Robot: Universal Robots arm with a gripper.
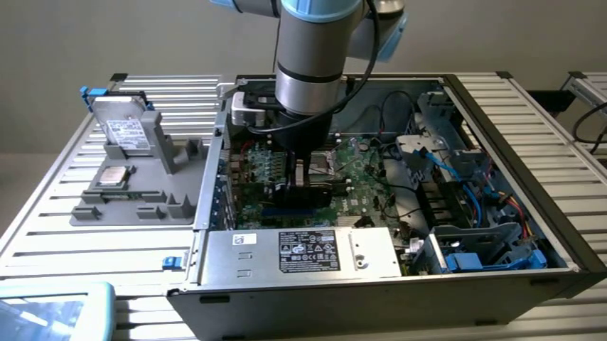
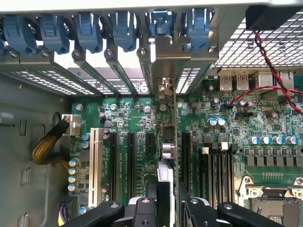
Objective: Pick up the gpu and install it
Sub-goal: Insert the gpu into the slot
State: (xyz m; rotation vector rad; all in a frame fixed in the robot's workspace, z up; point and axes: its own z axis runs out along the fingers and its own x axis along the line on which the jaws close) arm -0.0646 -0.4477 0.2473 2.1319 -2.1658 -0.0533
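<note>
The gpu [image 2: 175, 132] shows edge-on as a thin upright card over the green motherboard [image 2: 265, 118], its silver end bracket [image 2: 164, 87] up against the case's rear slot openings. My gripper [image 2: 168, 201] is shut on the card, one black finger on each face. The card stands in line with a black expansion slot [image 2: 185, 161]; whether it is seated I cannot tell. In the exterior view the gripper [image 1: 308, 181] reaches down into the open computer case [image 1: 531, 177], with the gpu [image 1: 313, 193] as a dark slab beneath it.
Blue bracket clips [image 2: 123, 28] line the rear wall, and other black slots [image 2: 130, 161] and a white slot [image 2: 94, 165] lie beside the card. A power supply [image 1: 303, 252], blue drive cage [image 1: 479, 252] and cables [image 1: 417, 142] crowd the case. A grey holder [image 1: 142, 192] carries a hard drive [image 1: 124, 131].
</note>
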